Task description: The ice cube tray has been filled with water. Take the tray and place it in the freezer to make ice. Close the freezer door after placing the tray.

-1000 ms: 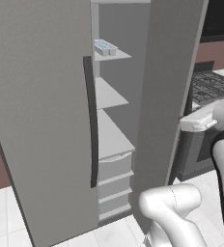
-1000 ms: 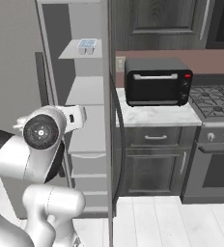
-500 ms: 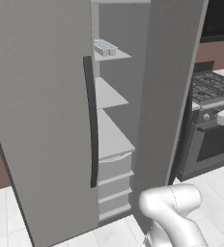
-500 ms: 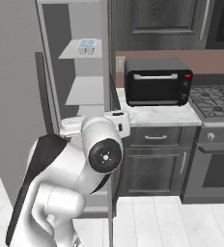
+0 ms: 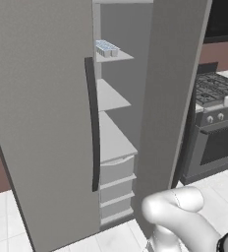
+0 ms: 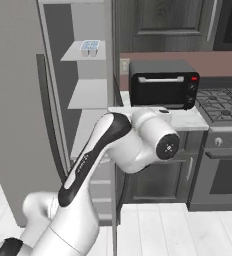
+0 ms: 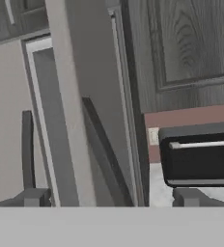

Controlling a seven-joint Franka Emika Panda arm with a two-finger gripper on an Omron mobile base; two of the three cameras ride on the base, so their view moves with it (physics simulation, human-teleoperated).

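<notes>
One job left: ice cube tray (image 6: 90, 47) sitting on a freezer (image 5: 47, 123) shelf, freezer door (image 5: 177, 98) standing open, rigid and probably swinging easily if pushed on its outer face, gripper (image 7: 111, 198) spread wide, holding nothing

Toaster oven (image 6: 163, 83) on counter (image 6: 188, 122), stove (image 5: 215, 96)

Freezer door (image 5: 175, 98) matt grey, cabinets (image 7: 186, 43) dark grained wood, toaster oven (image 6: 163, 84) glossy blk.

Claw (image 7: 111, 197) empty, fingertips wide apart.
</notes>
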